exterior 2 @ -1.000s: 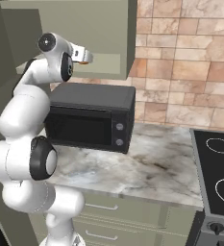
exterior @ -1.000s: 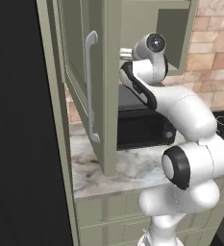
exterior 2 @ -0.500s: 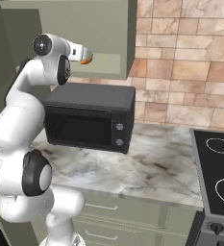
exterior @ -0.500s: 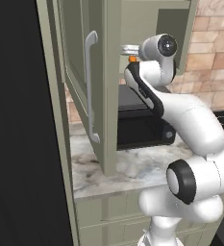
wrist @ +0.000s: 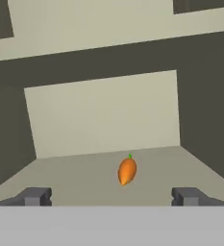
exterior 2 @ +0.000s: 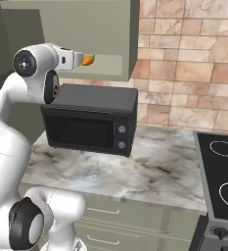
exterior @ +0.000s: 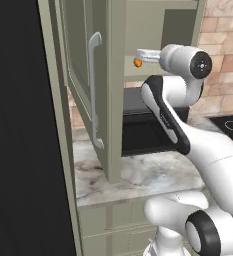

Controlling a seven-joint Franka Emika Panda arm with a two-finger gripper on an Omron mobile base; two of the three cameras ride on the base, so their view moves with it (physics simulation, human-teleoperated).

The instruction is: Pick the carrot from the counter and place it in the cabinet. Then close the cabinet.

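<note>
jaws [wrist: 111,194]: spread wide, released, holding nothing; the two dark fingertips [wrist: 34,196] stand well apart at the bottom of the hand view, with the carrot between and beyond them, touching neither.

carrot [wrist: 127,170]: small, orange, short green top; inside the cabinet, lying on its floor panel, tapered end toward the camera. in the base views it shows as an orange spot [exterior 2: 88,60] just off the end of the hand, at the cabinet's lower opening [exterior: 137,62].

cabinet [exterior 2: 101,34]: sage-green wall unit, pale interior; back panel and one inner shelf visible in the hand view. door [exterior: 83,75] swung open, with a long pale bar handle [exterior: 94,90].

microwave [exterior 2: 92,117]: black, directly below the cabinet, standing on the counter.

counter [exterior 2: 135,169]: grey-white marbled slab below the cabinet, on sage-green base units.

hob [exterior 2: 222,171]: black, on the counter, well apart from the cabinet.
</note>
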